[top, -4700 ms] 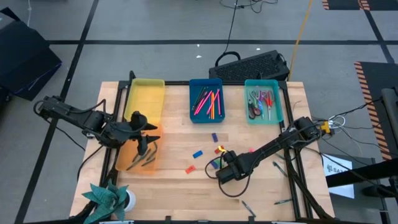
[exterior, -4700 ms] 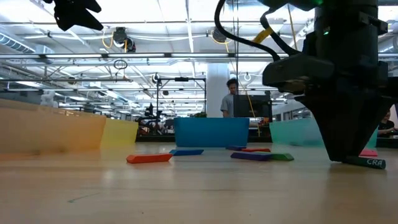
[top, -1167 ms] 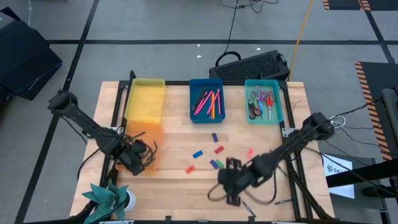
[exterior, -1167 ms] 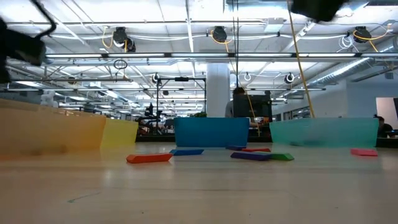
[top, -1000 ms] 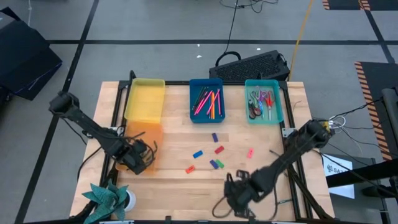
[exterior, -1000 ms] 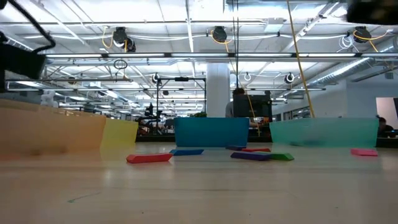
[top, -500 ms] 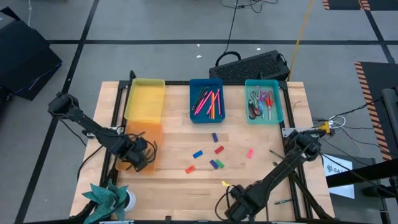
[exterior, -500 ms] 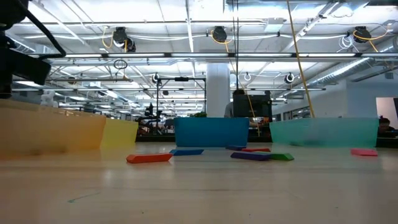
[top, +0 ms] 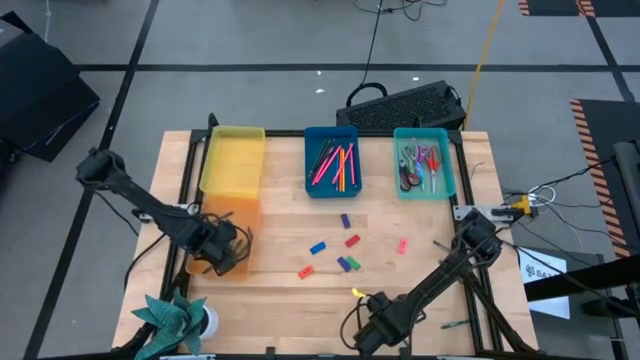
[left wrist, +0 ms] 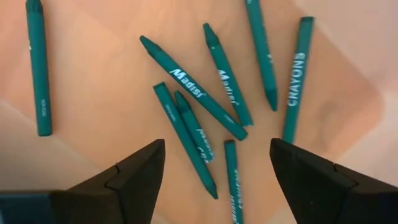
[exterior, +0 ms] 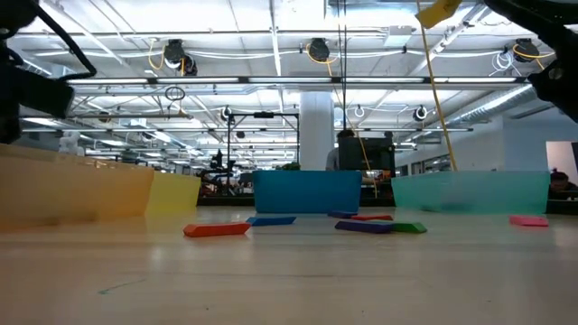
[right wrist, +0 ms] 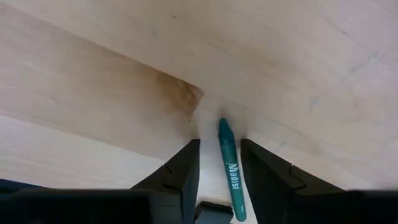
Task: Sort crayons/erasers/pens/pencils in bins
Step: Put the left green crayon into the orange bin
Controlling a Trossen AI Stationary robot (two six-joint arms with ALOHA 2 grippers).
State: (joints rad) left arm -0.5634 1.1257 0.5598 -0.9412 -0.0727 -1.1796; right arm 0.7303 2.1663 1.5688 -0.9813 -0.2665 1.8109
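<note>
The right gripper (right wrist: 219, 163), at the desk's (top: 290, 310) 6 o'clock edge, has its jaws closing on a green crayon (right wrist: 229, 167), partly hidden. The left gripper (left wrist: 217, 163), jaws apart, hovers over crayons in the orange bin (top: 205, 262) at 9 o'clock. The erasers (top: 340, 243) lie mid-desk.

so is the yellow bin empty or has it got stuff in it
Empty: the high view shows only bare yellow floor inside the yellow bin.
</note>
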